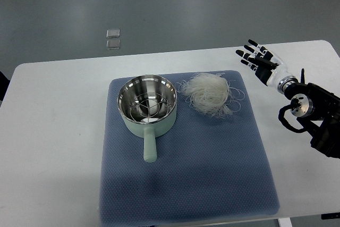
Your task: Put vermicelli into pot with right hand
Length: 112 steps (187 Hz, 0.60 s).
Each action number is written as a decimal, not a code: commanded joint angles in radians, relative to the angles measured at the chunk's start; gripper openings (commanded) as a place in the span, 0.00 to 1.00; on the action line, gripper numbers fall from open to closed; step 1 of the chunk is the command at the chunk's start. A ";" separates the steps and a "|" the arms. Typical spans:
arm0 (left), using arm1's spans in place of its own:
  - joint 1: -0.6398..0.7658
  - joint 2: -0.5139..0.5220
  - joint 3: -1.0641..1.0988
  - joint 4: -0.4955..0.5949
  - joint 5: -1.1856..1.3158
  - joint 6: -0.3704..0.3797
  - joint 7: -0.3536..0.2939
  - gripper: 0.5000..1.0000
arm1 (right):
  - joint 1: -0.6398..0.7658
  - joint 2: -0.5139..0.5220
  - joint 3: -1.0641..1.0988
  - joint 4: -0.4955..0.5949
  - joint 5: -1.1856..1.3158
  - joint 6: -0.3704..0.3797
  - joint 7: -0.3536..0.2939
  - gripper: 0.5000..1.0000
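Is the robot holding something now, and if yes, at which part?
Nothing is held. The right hand is open, apart from the vermicelli and the pot.

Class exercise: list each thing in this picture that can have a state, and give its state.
Pot: upright, no lid, rack inside, no vermicelli in it.
Vermicelli: loose bundle lying on the mat, right of the pot, untouched.
Right hand: open, fingers spread, holding nothing.
Mat: flat on the table.
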<state>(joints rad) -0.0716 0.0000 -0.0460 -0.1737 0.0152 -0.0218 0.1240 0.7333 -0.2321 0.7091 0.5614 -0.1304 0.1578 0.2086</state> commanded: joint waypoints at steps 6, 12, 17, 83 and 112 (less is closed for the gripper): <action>0.001 0.000 0.000 0.000 0.000 -0.001 0.000 1.00 | 0.000 -0.001 -0.002 0.000 -0.003 0.000 0.000 0.86; 0.001 0.000 0.000 0.000 0.000 -0.001 0.000 1.00 | 0.000 -0.001 -0.002 0.000 -0.003 0.000 0.000 0.86; 0.000 0.000 0.000 0.000 0.000 0.000 0.000 1.00 | 0.000 0.000 -0.002 0.000 -0.005 0.000 0.000 0.86; 0.000 0.000 0.002 -0.001 0.000 0.000 0.000 1.00 | 0.006 -0.018 -0.022 0.002 -0.040 0.028 -0.002 0.86; 0.000 0.000 0.002 0.000 0.000 0.000 0.000 1.00 | 0.043 -0.053 -0.022 0.005 -0.262 0.111 0.000 0.85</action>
<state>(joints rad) -0.0721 0.0000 -0.0448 -0.1745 0.0154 -0.0215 0.1244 0.7475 -0.2659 0.6873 0.5623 -0.2312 0.2158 0.2079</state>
